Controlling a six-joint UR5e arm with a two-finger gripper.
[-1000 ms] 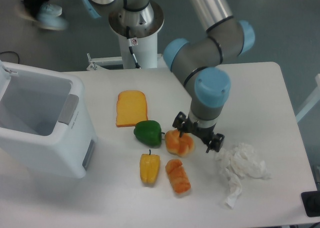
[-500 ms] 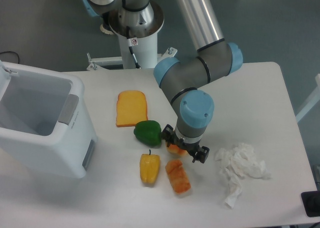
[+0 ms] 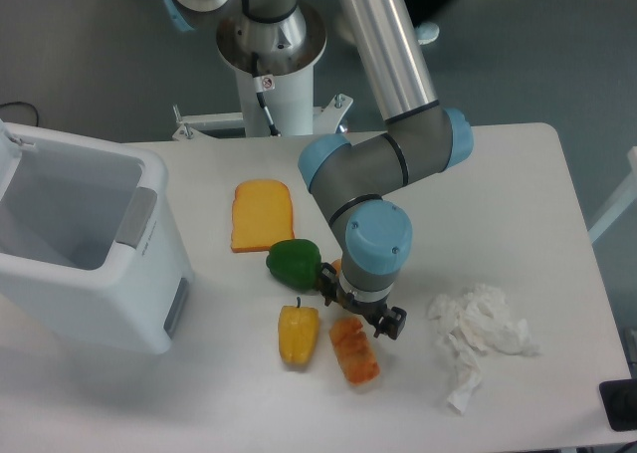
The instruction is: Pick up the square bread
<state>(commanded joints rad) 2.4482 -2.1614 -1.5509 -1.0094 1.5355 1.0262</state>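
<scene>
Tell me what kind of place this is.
Probably a robotics lab test bench, not a kitchen: an arm ending in a gripper works over a white table set with toy food, including the square bread, beside a white bin.

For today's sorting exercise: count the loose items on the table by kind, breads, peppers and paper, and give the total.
Breads: 3, the toast slice, the square bread and a round bun mostly hidden behind the gripper
Peppers: 2, the green pepper and the yellow pepper
Crumpled paper: 1
Total: 6
</scene>
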